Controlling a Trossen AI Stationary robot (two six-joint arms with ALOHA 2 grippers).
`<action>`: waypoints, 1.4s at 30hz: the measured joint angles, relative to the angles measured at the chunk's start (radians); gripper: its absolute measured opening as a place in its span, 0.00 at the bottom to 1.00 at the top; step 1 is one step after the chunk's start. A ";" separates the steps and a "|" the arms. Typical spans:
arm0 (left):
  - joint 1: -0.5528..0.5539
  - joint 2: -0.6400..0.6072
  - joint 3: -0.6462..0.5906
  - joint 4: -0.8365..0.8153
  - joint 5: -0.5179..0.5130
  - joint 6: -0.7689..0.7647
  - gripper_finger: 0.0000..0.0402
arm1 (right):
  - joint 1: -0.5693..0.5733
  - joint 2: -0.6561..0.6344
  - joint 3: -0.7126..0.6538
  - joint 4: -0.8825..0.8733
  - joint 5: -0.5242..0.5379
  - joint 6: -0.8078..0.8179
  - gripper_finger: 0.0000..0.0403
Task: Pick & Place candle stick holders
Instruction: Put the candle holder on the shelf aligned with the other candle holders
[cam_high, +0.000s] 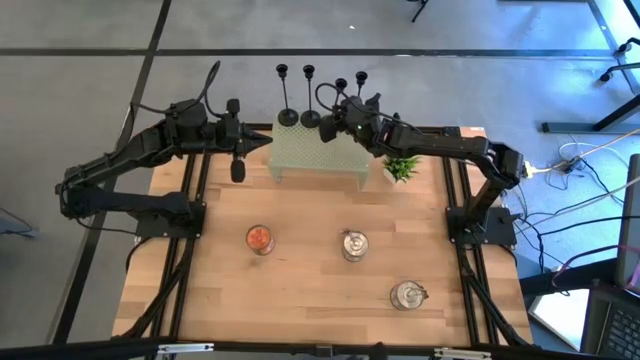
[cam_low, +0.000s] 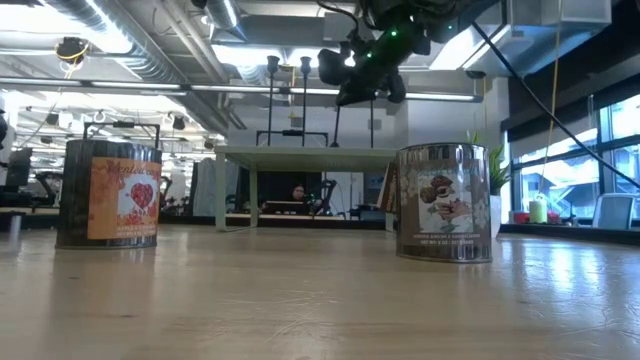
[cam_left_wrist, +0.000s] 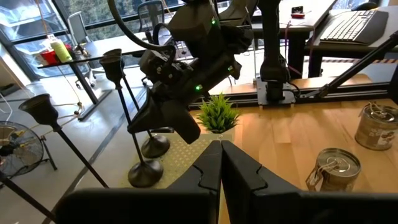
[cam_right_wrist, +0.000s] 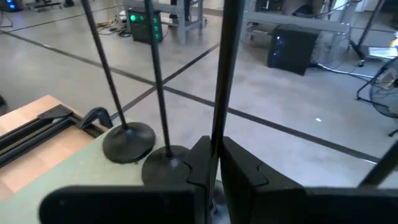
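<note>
Right gripper (cam_right_wrist: 214, 165) pinches a candle stick holder (cam_right_wrist: 225, 74) stem, fingers nearly together.

**Black stems, pale green stand**

The holders (cam_high: 288, 95) are black throughout. They stand on a pale green stand (cam_high: 318, 152) with a dotted top. The plant (cam_high: 402, 167) is bright green. The table (cam_high: 310, 275) is light wood. One jar (cam_high: 259, 239) shows orange-red; two jars (cam_high: 353, 244) are silvery.

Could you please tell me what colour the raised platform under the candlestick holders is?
The small raised rectangular platform is pale green with a dotted texture, best seen in the high view.
</note>
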 joint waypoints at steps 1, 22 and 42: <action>0.000 0.000 0.000 0.000 0.000 0.000 0.01 | -0.003 0.000 0.000 0.000 0.000 0.000 0.07; 0.000 0.000 0.000 -0.001 0.000 0.000 0.01 | -0.037 -0.001 0.000 -0.050 -0.004 0.047 0.07; 0.000 0.000 0.000 -0.001 0.001 -0.005 0.01 | -0.037 -0.001 0.000 -0.021 -0.060 -0.082 0.07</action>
